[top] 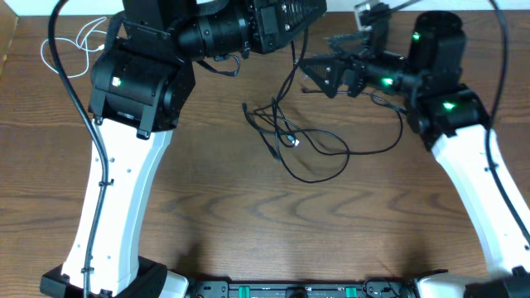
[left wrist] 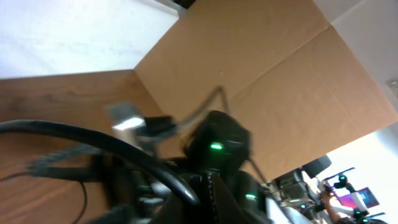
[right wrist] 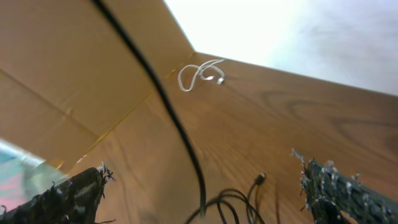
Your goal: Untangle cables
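Black cables [top: 294, 136] lie in a loose tangle near the middle of the wooden table [top: 248, 215], their loops crossing one another, with a small plug end showing in the knot. One black strand [top: 290, 70] climbs out of the heap towards the far end of the left arm [top: 248, 29], which reaches across the top of the overhead view. I cannot make out the left gripper itself there, and its own wrist camera is too blurred to help. Its jaws are closed tight, though I cannot see whether that strand is pinched in them. On my right wrist feed the right gripper [right wrist: 200, 168] stands wide apart with nothing gripped between its fingers [right wrist: 68, 199], hovering above the table just beside the tangle, with the raised black strand running up between them. A short white cable [top: 83, 41] sits curled by itself in the far left corner, well apart from the black ones, close to the cardboard wall [right wrist: 62, 74].
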`<action>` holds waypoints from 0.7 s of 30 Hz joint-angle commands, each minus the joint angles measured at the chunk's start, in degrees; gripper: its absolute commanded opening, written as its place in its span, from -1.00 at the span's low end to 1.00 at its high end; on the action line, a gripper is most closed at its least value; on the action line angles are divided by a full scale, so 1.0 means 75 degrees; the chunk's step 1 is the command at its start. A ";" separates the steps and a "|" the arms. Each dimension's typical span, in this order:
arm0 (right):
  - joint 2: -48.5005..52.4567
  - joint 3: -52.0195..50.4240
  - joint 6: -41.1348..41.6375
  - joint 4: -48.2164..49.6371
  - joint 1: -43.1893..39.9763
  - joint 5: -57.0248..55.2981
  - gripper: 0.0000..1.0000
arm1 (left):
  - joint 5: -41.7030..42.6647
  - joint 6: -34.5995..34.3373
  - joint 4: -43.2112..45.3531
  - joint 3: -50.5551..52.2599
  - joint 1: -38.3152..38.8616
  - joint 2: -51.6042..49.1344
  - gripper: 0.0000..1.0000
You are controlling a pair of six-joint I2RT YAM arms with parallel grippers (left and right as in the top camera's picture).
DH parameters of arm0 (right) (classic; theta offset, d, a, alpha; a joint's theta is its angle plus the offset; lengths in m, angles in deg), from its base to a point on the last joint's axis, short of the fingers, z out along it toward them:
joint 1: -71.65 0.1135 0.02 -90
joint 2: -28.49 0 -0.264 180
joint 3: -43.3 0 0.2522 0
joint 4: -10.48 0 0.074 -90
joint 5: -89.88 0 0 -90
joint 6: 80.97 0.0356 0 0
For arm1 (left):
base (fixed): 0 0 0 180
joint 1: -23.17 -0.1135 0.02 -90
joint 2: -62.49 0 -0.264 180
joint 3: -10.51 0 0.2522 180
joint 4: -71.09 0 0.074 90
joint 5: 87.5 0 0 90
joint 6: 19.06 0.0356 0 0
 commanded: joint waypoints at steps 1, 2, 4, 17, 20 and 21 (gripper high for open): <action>0.0434 0.0061 0.0417 0.0358 0.0251 0.0530 0.93 | 0.0184 -0.0376 0.0064 -0.0058 0.0122 0.0003 -0.85; 0.0536 0.0061 0.0437 0.0458 0.0303 0.0580 0.78 | 0.0181 -0.0420 0.0064 -0.0058 0.0131 0.0003 -0.85; 0.0682 0.0061 0.0463 0.0574 0.0396 0.0621 0.29 | 0.0181 -0.0431 0.0061 -0.0058 0.0131 0.0003 -0.85; 0.0699 0.0064 0.1259 0.1530 0.0353 0.0621 -0.98 | 0.0020 0.0224 -0.0769 -0.0058 0.0090 0.0003 -0.85; 0.0507 0.0064 0.1909 0.2221 0.0073 0.0624 -0.97 | -0.1288 0.0965 -0.1702 -0.0058 0.0070 0.0003 -0.85; 0.0393 0.0064 0.2075 0.2439 -0.0041 0.0624 -0.97 | -0.2017 0.1189 -0.2090 -0.0058 0.0064 0.0003 -0.85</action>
